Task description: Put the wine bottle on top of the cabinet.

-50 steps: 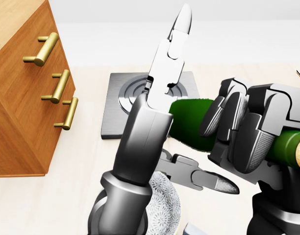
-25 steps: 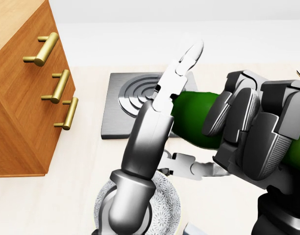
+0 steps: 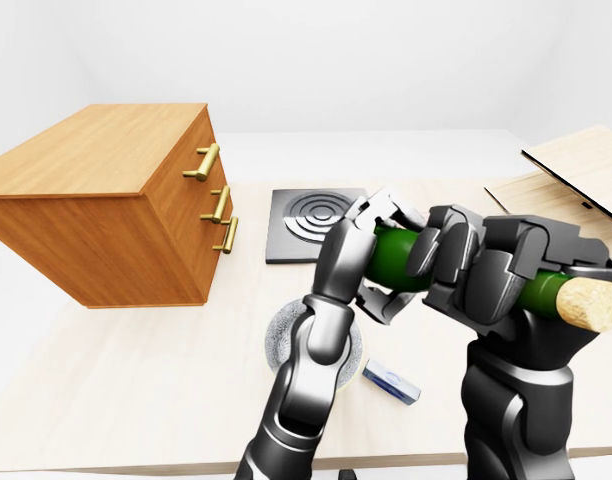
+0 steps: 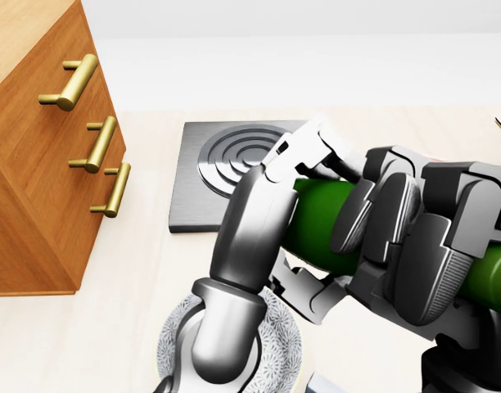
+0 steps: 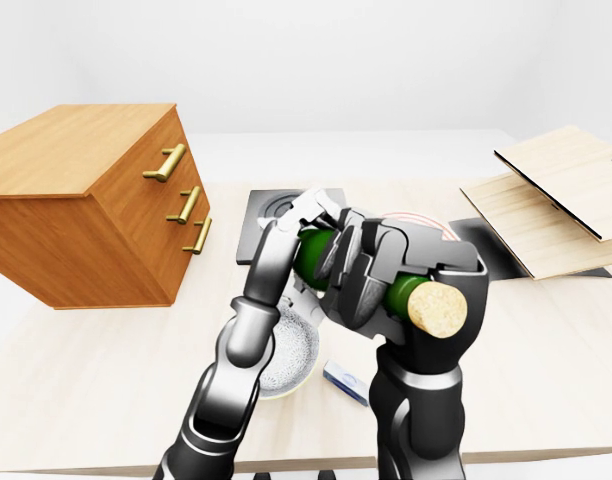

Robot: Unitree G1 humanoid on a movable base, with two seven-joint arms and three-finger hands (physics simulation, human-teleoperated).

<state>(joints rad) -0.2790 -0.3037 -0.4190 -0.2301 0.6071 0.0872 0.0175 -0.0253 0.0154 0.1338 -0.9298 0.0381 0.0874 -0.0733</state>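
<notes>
The green wine bottle (image 4: pixel 314 217) lies level in the air above the table, its cork end (image 5: pixel 433 308) towards the camera. My right hand (image 3: pixel 481 275) is shut round the bottle's middle and neck. My left hand (image 3: pixel 379 255) comes up from the bottom of the view; its fingers (image 4: pixel 312 155) curl over the bottle's base end and its thumb sits under it. The wooden cabinet (image 3: pixel 96 150) with three brass drawer handles stands at the left of the left-eye view, and its flat top is bare.
A black square burner plate (image 3: pixel 311 215) lies behind the hands. A patterned bowl (image 3: pixel 284 338) sits under my left forearm, and a small blue-white box (image 3: pixel 391 382) lies beside it. Light wooden boards (image 5: pixel 551 200) lie at the right. The table's edge runs along the bottom.
My left hand's fingers, stretched upward before, have curled down round the bottle's base end. The right hand and bottle have barely shifted.
</notes>
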